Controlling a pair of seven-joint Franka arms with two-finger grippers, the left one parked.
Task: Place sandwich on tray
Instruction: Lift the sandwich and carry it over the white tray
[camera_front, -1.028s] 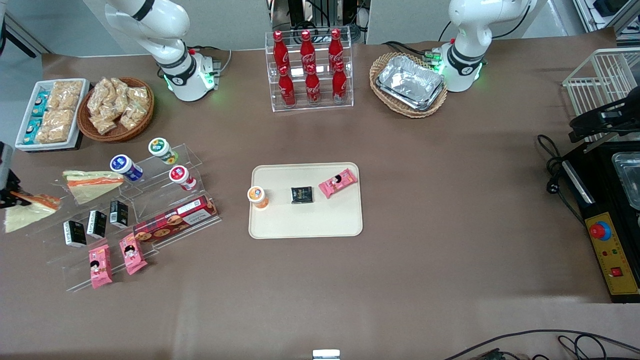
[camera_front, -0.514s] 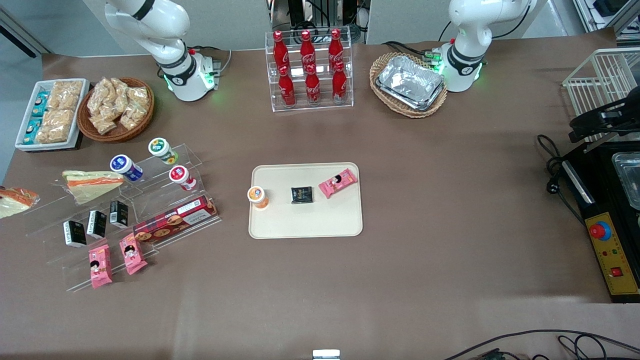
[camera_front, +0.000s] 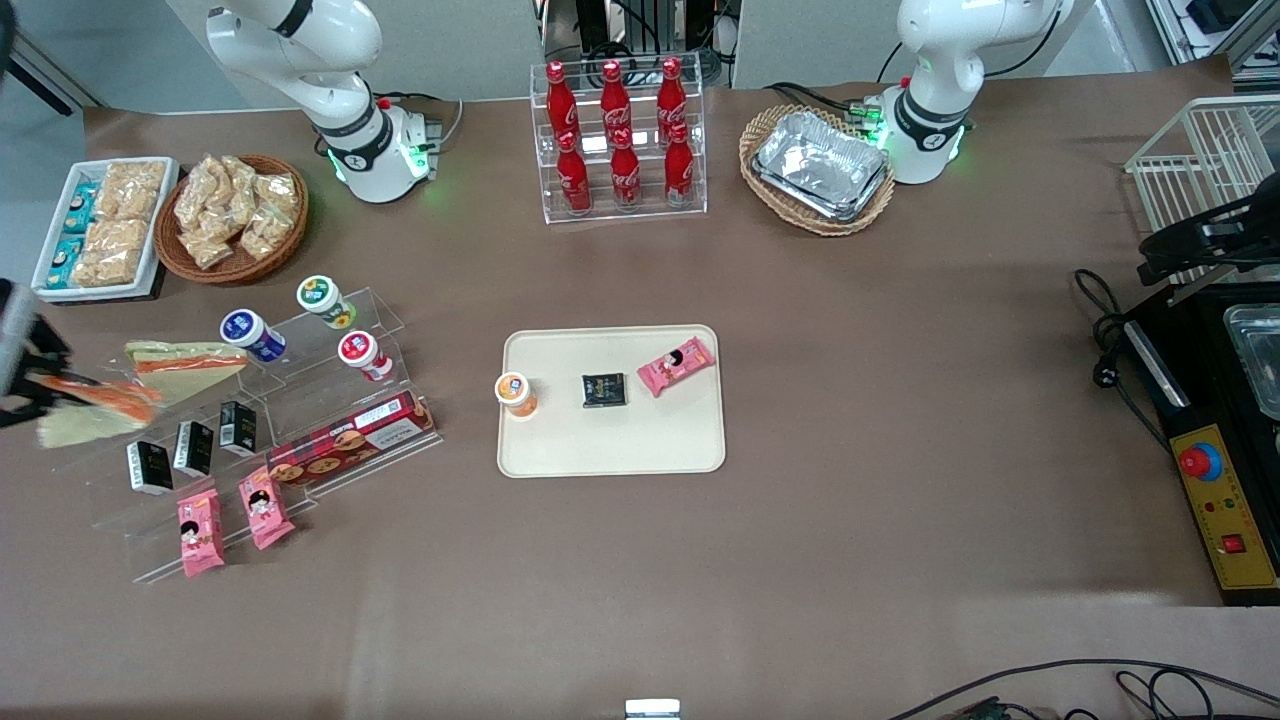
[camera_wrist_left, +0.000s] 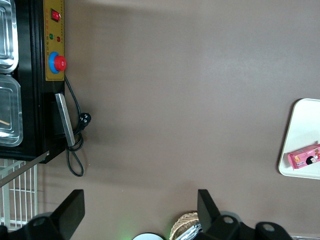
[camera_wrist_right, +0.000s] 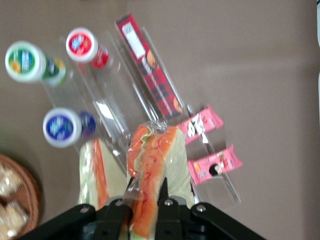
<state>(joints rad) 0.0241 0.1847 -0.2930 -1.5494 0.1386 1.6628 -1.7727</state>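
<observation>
The sandwich (camera_front: 98, 408), a clear-wrapped wedge with an orange-red filling, hangs above the table at the working arm's end, beside the acrylic shelves. My right gripper (camera_front: 42, 392) is shut on it, and in the right wrist view the fingers (camera_wrist_right: 163, 196) pinch the sandwich (camera_wrist_right: 152, 160) across its filling edge. The cream tray (camera_front: 620, 445) lies flat at the table's middle, well away from the gripper. It carries an orange-lidded cup (camera_front: 516, 392), a black packet (camera_front: 604, 390) and a pink snack pack (camera_front: 677, 365). One end of the tray (camera_wrist_left: 302, 120) shows in the left wrist view.
A second wedge with a greenish edge (camera_front: 185, 362) lies on the acrylic shelves (camera_front: 300, 400), among round cups (camera_front: 253, 333), black packets, a red biscuit box (camera_front: 350, 437) and pink packs (camera_front: 230, 520). Farther back stand a snack bin (camera_front: 100, 228), a wicker basket (camera_front: 235, 218) and cola bottles (camera_front: 620, 140).
The held sandwich swung almost out of the front view half a second ago. It has come back in and now hangs closer to the shelves than a second ago.
</observation>
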